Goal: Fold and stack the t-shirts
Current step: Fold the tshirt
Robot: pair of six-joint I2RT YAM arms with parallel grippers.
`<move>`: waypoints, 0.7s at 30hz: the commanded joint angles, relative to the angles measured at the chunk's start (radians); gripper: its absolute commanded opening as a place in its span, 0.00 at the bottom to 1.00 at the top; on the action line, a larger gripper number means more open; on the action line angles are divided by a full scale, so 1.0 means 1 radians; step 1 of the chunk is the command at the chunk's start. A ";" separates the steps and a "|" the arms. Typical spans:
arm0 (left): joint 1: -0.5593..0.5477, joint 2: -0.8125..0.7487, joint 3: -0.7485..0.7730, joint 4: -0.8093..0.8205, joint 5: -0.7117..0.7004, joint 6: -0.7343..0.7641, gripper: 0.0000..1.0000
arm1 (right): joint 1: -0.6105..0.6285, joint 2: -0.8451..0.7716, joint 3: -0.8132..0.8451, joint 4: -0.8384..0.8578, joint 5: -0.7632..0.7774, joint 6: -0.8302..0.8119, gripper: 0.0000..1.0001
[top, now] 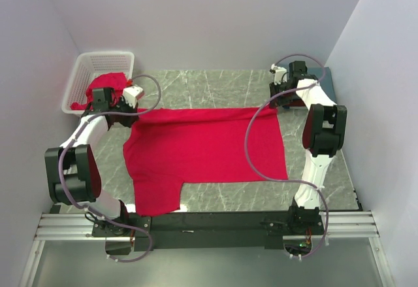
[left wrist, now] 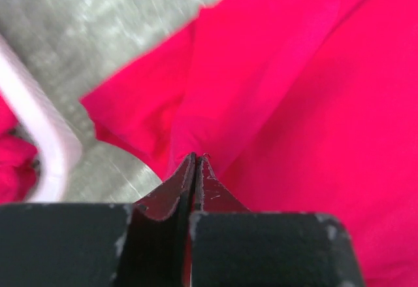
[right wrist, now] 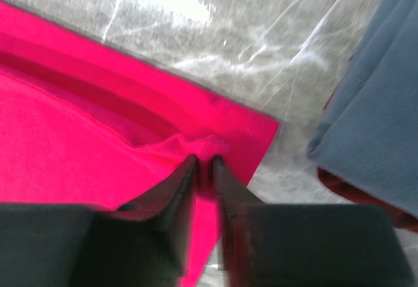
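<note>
A bright red t-shirt point(top: 202, 148) lies spread across the marble table, one sleeve hanging toward the near edge. My left gripper point(top: 132, 99) is at its far left corner, jaws shut on the red cloth point(left wrist: 215, 104). My right gripper point(top: 279, 96) is at the far right corner, jaws pinching a bunched fold of the same shirt point(right wrist: 117, 143). A folded slate-blue t-shirt point(right wrist: 379, 117) lies on a darker red one point(right wrist: 339, 184) at the far right. More red tees point(top: 101, 85) fill the basket.
A white lattice basket point(top: 104, 61) stands at the far left corner; its rim point(left wrist: 46, 130) is close to my left gripper. Grey walls close in on both sides. The table's near edge meets the metal rail point(top: 209, 225).
</note>
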 commanded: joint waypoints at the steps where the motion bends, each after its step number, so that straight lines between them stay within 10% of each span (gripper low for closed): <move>1: -0.006 0.016 0.009 -0.138 -0.006 0.166 0.09 | -0.010 -0.057 -0.032 -0.044 0.005 -0.062 0.34; 9: 0.036 0.063 0.150 -0.390 0.079 0.322 0.50 | -0.020 -0.137 -0.040 -0.143 0.005 -0.124 0.67; 21: -0.032 0.296 0.389 -0.297 0.010 0.034 0.55 | 0.016 0.037 0.173 -0.238 0.005 -0.044 0.49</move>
